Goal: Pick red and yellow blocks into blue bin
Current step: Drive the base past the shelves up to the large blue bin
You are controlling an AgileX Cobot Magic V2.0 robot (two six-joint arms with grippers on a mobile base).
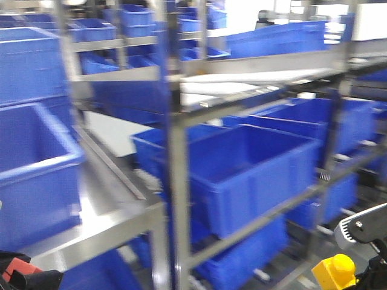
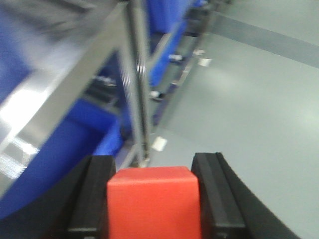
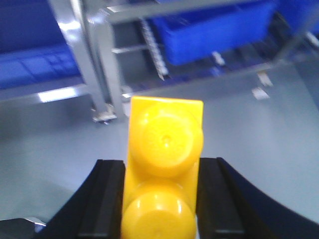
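Between the jaws of the left end effector [image 2: 153, 167], the red cube [image 2: 153, 201] is clamped above the grey floor [image 2: 249, 99], near a post of the metal rack [image 2: 139, 89]. The right end effector [image 3: 160, 167] grasps the yellow brick [image 3: 164, 144], its two studs facing the wrist camera. The blue bin [image 1: 260, 181] stands on a middle rack shelf, well apart from both blocks.

Lower centre: a small plain-red plastic cube [image 2: 154, 201]; a glossy yellow studded plastic brick [image 3: 162, 169]. Mid-frame, a large smooth-walled plastic crate [image 1: 260, 187], solid blue, unpatterned.
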